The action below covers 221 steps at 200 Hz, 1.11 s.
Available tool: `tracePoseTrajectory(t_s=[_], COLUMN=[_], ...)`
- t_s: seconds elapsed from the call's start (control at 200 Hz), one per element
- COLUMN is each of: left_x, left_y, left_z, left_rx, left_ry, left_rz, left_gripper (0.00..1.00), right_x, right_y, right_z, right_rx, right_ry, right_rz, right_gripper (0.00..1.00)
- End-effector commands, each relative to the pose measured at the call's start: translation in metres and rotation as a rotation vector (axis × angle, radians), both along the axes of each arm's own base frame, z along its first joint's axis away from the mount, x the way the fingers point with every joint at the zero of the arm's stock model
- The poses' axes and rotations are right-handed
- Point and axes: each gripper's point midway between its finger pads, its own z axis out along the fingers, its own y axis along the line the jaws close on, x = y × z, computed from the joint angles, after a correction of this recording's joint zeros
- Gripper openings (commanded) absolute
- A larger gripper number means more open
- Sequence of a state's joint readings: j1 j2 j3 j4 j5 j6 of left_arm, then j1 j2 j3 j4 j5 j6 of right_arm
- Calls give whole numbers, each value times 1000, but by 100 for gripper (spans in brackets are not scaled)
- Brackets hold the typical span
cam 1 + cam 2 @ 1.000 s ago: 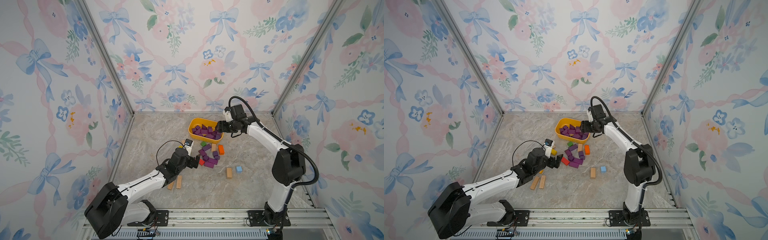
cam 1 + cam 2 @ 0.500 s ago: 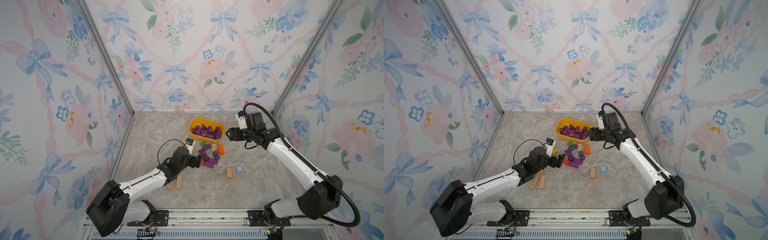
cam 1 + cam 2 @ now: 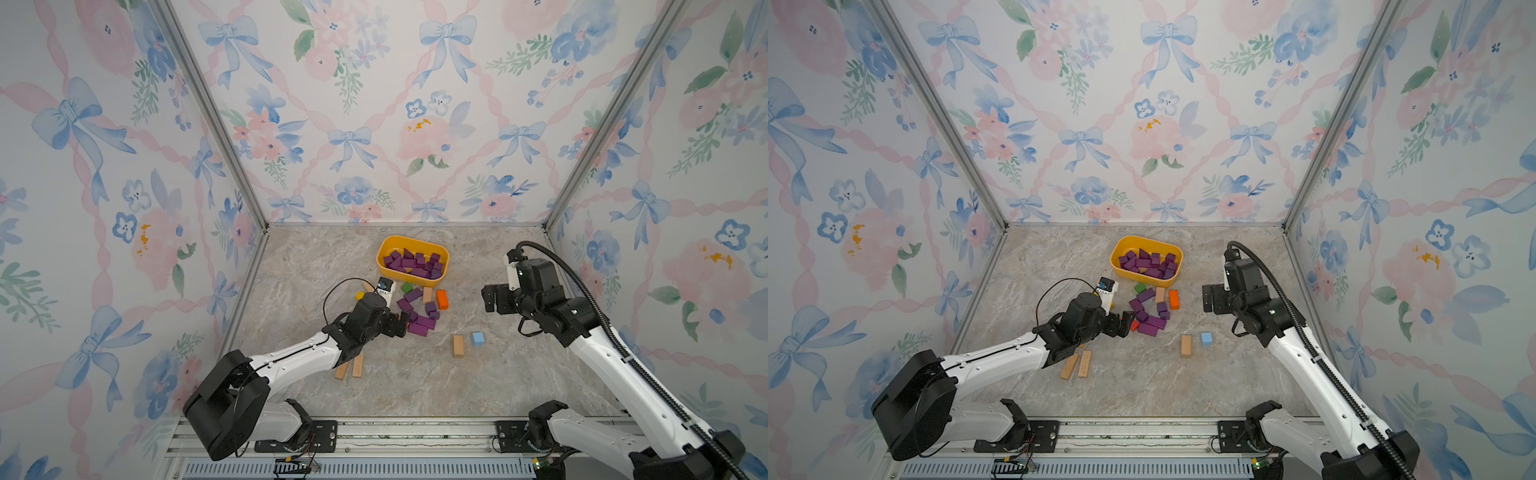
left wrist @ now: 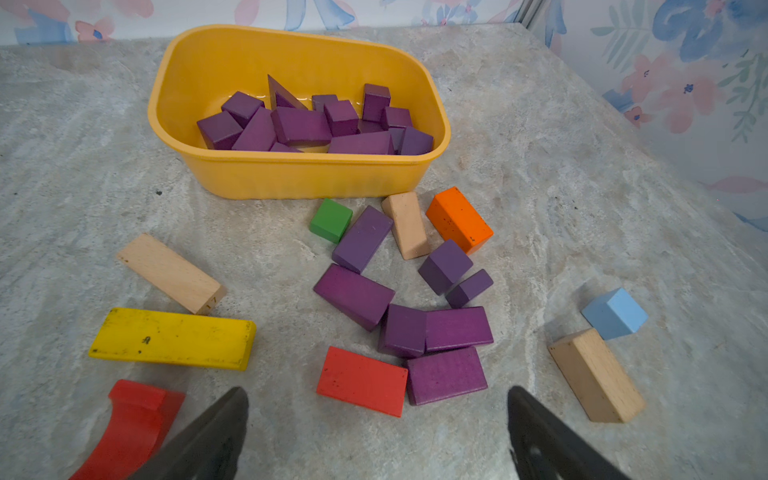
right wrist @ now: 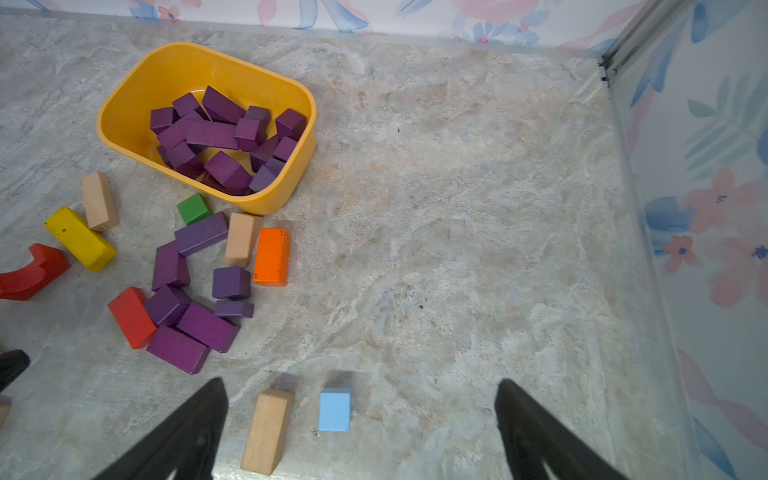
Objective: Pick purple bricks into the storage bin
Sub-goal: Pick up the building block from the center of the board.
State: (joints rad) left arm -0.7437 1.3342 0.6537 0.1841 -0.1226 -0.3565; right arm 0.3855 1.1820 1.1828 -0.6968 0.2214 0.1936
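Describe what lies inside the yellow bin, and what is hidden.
The storage bin holds purple bricks: cubes, bars, a wedge. Anything beneath the heap, and much of the floor, is covered.

A grey marbled table (image 4: 582, 166) is carrying a yellow storage bin (image 4: 291, 176) toward the back. Just in front of it, loose purple bricks (image 4: 455, 328) are lying clustered, touching a red block (image 4: 361, 380). A green cube (image 4: 331, 220), an orange block (image 4: 459, 220), a yellow bar (image 4: 172, 338), a red arch (image 4: 133, 419), a light blue cube (image 4: 614, 312) and tan bars (image 4: 596, 374) are lying around them.
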Motion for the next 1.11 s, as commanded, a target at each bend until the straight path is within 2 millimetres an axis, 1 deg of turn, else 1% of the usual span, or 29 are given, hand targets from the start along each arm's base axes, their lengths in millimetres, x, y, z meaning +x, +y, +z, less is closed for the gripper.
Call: tracePoseTrajectory(t_s=[0.0,0.09,0.23,0.35,0.43,0.57,0.67,0.79,0.87,0.965,1.1], left_x=[3,3,1,2,5,6,7,8,10,11,14], left_y=[-6,-8,-13,-20,-25,-38,-46,-52,-52,-53,-52], left_z=[1,-3,-16,-27,-34,-40,-44,-52,-58,-62,-65], left_rx=[10,21,44,78,103,123,136,156,183,194,211], left_ry=[31,50,89,125,148,165,173,186,192,197,195], left_rz=[13,16,14,3,-3,-33,-52,-70,-69,-72,-60], left_gripper=[98,98,98,98,98,98,96,86,81,71,68], right_x=[-12,-22,-33,-40,-43,-46,-45,-44,-44,-44,-45], right_y=[-23,-30,-32,-39,-41,-39,-36,-35,-34,-32,-32], right_z=[-13,-14,-18,-28,-34,-45,-51,-56,-58,-59,-62], right_rx=[-44,-24,23,45,59,86,97,103,113,123,126], right_ry=[21,10,12,24,31,51,63,76,79,76,83], right_rz=[-63,-79,-67,-91,-100,-89,-79,-75,-70,-63,-64], right_gripper=[97,97,97,97,97,97,97,97,97,97,97])
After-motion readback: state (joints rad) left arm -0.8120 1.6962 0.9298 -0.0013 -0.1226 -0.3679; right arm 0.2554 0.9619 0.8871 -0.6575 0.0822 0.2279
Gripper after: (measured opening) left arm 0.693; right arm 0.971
